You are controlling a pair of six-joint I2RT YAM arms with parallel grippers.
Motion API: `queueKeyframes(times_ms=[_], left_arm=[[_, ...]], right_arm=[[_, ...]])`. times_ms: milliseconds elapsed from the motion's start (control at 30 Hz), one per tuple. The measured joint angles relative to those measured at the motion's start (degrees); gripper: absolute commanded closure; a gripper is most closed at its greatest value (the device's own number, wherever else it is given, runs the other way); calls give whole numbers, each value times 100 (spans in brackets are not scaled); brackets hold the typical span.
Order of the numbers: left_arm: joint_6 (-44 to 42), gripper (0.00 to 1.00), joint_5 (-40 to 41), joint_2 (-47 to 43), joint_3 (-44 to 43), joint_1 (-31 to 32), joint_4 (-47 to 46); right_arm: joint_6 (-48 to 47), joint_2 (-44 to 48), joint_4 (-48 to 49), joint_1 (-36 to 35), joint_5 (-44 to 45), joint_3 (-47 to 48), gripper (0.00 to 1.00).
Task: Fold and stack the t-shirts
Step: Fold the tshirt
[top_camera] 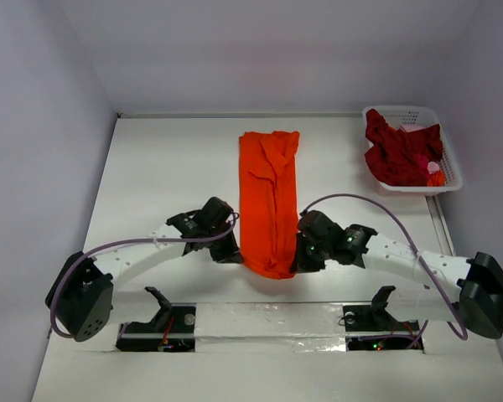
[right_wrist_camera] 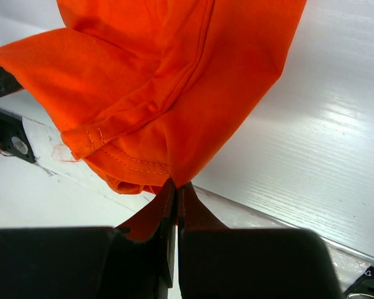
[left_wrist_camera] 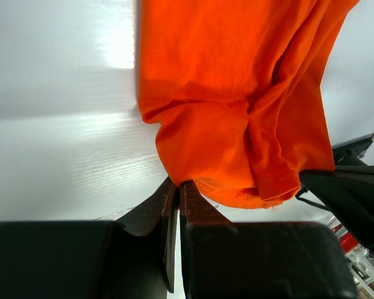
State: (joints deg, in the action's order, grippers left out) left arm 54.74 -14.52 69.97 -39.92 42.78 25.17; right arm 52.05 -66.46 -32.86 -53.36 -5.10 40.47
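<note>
Here we are mid-fold on the orange shirt (top_camera: 268, 193); it lies in the middle of the table (top_camera: 168, 167) as one long narrow strip, its sides already turned in; we judge the step in hand to be the end-over-end fold.

The left gripper (left_wrist_camera: 177, 187) is clamped on the strip's near end at its left corner, jaws pressed together with cloth between the tips; the right gripper (right_wrist_camera: 176, 185) is clenched the same way on the right corner, a stitched hem bunched just above its tips; between the two the near end sags in a soft curve, raised off the surface.

The strip's long axis runs straight away from the arm bases, near edge to far edge, hardly skewed; the far end rests flat and fairly square; which end carries the collar we cannot tell.

Off at the far right sits the basket (top_camera: 402, 110) with the crimson shirts (top_camera: 394, 151) heaped inside, well apart from the work and not yet folded; so the task looks early.

What the next move calls for, as we read it: both arms rise together and carry the near end forward along that axis at an even pace, corners level, then lay it over the far end; only then should the jaws let go.
</note>
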Motion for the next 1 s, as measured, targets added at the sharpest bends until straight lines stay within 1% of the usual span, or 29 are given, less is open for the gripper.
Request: queueKeyframes(times_ms=[333,567,833,1000], left_arm=[[-343,100,-28,225,-297,-374,160],[-557,100,-46,426,-533,-568,188],[-761,100,-52,868,-951,-695,205],[-918,100,-48,1097,-1322,-824,225]], right_arm=[[-140,-225,-22,96,57,258,100],[-339,-376,-15,509,52,330,100],[-726,-625,-17,1244,-28,555,100],[-944,-826,-15,1362,-37,874,100]])
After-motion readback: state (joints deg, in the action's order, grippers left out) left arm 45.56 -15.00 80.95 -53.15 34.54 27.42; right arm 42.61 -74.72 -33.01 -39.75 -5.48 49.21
